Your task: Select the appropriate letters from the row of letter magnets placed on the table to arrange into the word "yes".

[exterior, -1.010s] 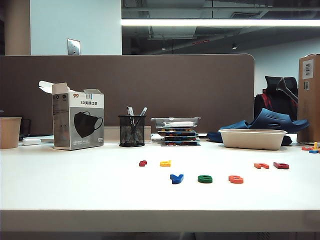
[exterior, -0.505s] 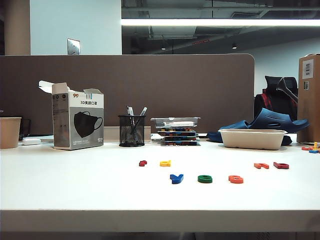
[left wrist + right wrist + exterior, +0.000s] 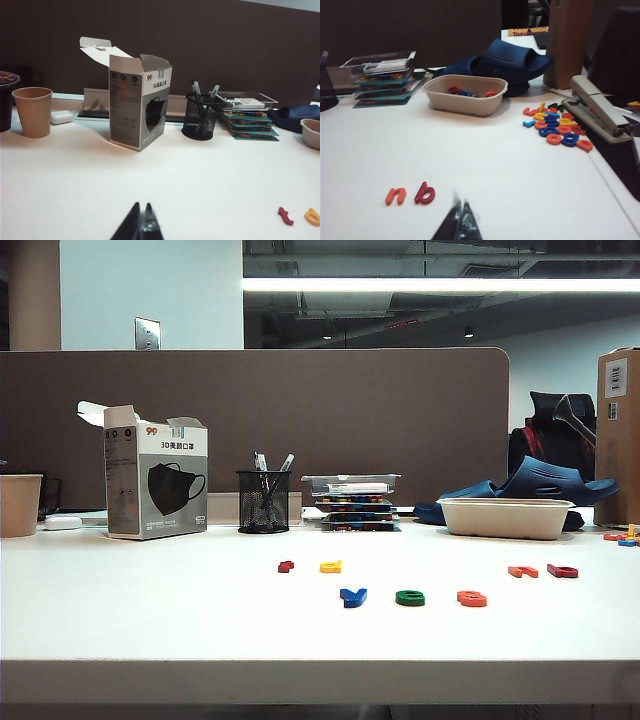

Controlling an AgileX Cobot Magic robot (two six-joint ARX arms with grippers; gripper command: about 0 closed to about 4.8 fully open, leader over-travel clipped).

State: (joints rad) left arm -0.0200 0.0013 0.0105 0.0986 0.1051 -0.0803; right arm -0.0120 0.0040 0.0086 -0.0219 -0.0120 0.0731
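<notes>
Bench [image 3: 150, 620]: blue letter [image 3: 353, 597], green letter [image 3: 410, 598] and orange-red letter [image 3: 472, 599] lined in front, apparently spelling the word; left claw [image 3: 141, 226] and right claw [image 3: 458, 220] both closed, empty, well above the table; likely only checking remains.

On the white worktop [image 3: 150, 610], a blue letter [image 3: 353, 596], a green letter [image 3: 410, 597] and an orange-red letter [image 3: 472, 598] lie flat side by side in a front line, near one another but apart. Behind them the rest of the row lies flat too: a dark red letter [image 3: 286, 566] and a yellow letter [image 3: 331, 566] to the left. An orange "n" [image 3: 522, 571] and a red "b" [image 3: 562, 571] lie to the right.
</notes>
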